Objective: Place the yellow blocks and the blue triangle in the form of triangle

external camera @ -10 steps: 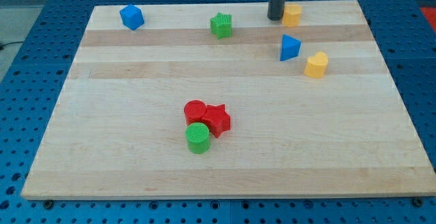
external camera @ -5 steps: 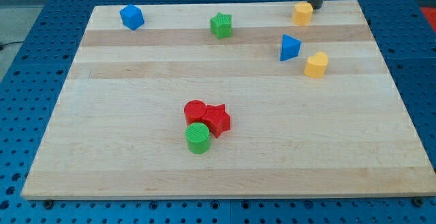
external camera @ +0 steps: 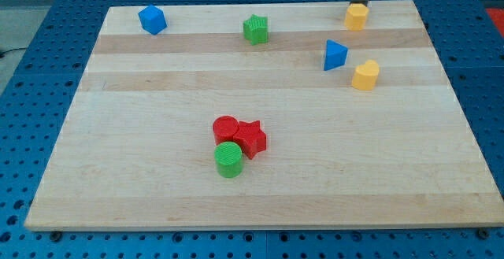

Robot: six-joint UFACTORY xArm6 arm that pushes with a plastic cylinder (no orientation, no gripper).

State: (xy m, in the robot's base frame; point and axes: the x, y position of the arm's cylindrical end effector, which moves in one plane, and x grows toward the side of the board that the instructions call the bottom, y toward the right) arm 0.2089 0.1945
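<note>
In the camera view, the rod comes down at the view's top right, and its tip (external camera: 361,4) sits right behind the upper yellow block (external camera: 356,16), touching it or nearly so, at the far edge of the tabletop (external camera: 157,188). There is no gripper on this arm, so nothing is held; the rod can only push. The blue triangle (external camera: 335,55) lies below and slightly to the view's left of that block, and the second yellow block (external camera: 365,75) rests just beside the triangle, to its lower right.

As a judgement, the task looks partly done: the three pieces already make a loose triangle, but the upper yellow block stands further from the other two than they do from each other. Drawing it down toward them would tighten the shape.

Well apart sit a blue block (external camera: 152,20), a green star (external camera: 255,29), and a cluster of red cylinder (external camera: 225,127), red star (external camera: 252,138) and green cylinder (external camera: 228,159).
</note>
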